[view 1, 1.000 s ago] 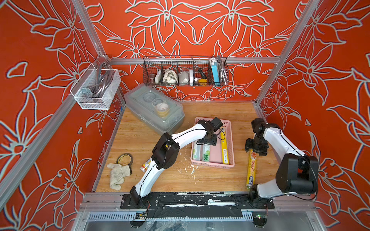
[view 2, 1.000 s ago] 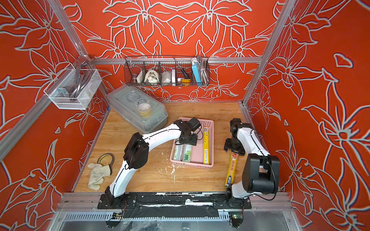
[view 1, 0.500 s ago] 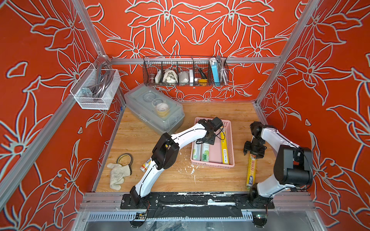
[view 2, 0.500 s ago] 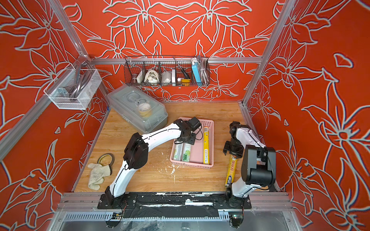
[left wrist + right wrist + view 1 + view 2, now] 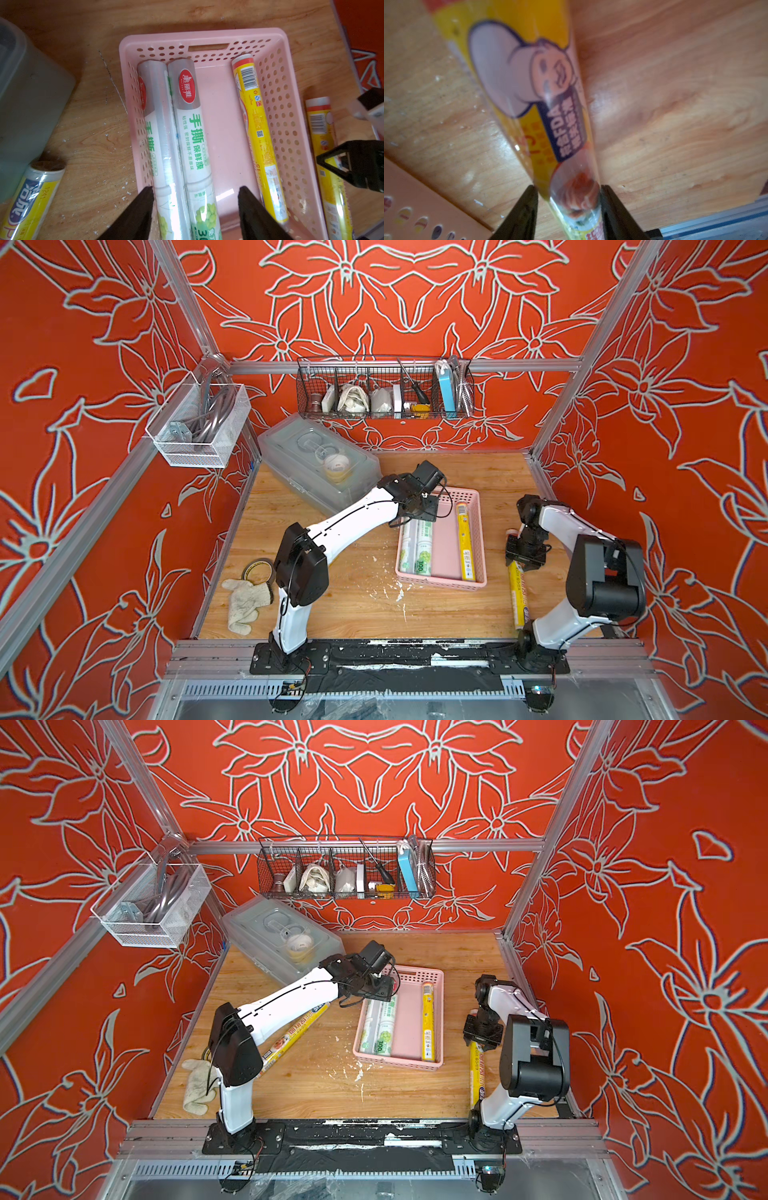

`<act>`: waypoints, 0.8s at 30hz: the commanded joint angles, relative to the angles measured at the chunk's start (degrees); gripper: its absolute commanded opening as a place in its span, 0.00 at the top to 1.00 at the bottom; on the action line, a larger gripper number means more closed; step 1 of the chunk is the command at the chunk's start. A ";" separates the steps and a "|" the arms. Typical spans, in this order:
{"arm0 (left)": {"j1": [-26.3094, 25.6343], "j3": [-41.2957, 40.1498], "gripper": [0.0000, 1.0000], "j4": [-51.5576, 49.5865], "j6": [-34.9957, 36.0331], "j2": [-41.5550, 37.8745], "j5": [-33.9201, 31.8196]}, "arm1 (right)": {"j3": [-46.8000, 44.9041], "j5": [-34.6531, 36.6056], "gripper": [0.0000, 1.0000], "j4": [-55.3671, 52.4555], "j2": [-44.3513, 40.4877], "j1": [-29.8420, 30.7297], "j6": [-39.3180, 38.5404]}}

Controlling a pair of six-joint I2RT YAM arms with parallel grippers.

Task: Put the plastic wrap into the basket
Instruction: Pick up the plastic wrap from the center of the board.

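Evidently the job is partly done. Just beside the long right wall of the basket (image 5: 440,584) and parallel to it, one yellow roll (image 5: 517,593) lies on the table (image 5: 353,601). The right gripper (image 5: 568,188) has its jaws part open, closing around this roll toward its far end, presumably to lift it over the low wall. Held that far off centre, the near end may sag. Well to the basket's left, a second yellow roll (image 5: 291,1038) lies slantwise under the left arm, unheld. Inside the basket, two white-and-green rolls (image 5: 424,547) lie touching along the left wall and a third yellow roll (image 5: 464,539) lies along the right wall. All three lie lengthwise, as the tray's shape seems to demand, which leaves the middle free. Over the basket's far end the left gripper (image 5: 195,188) hangs wide and empty above the white-and-green pair.
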 commanded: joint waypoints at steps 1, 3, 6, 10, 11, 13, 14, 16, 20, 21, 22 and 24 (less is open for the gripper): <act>0.54 -1.51 0.35 0.94 0.56 -1.26 1.12 | -0.50 -1.81 0.54 0.07 0.68 1.99 -0.56; 0.81 -1.78 0.35 0.85 0.48 -2.16 1.03 | -0.32 -1.36 0.54 -0.09 0.75 3.27 -0.47; 1.16 -2.37 0.35 1.02 0.36 -3.35 1.03 | -0.32 -0.48 0.56 -0.71 0.71 4.95 -0.21; 1.16 -3.04 0.35 1.20 0.28 -3.75 1.21 | -0.16 0.89 0.63 -1.24 0.41 6.95 0.47; 1.21 -3.14 0.35 1.11 0.22 -3.77 1.28 | 0.07 1.05 0.65 -1.49 0.38 7.08 0.54; 1.21 -3.35 0.35 0.94 0.09 -3.77 1.38 | 0.42 1.79 0.68 -1.99 0.13 7.45 0.91; 1.21 -3.57 0.35 0.94 0.09 -3.87 1.47 | 0.55 2.26 0.70 -2.13 -0.20 7.50 1.10; 1.21 -4.09 0.35 0.94 -0.07 -4.31 1.38 | 0.66 2.83 0.70 -2.28 -0.93 7.48 1.44; 1.29 -5.29 0.35 1.36 -0.17 -5.42 1.23 | 0.26 2.93 0.56 -2.22 -0.74 7.52 1.88; 1.30 -5.51 0.35 1.50 -0.18 -5.65 1.21 | 0.16 2.76 0.52 -2.30 -0.32 7.54 2.05; 1.30 -5.84 0.35 1.68 -0.32 -5.84 1.23 | 0.12 2.69 0.49 -2.48 0.31 7.67 2.32; 1.30 -6.11 0.35 1.82 -0.39 -6.19 1.29 | 0.13 1.96 0.45 -2.48 1.28 7.97 2.39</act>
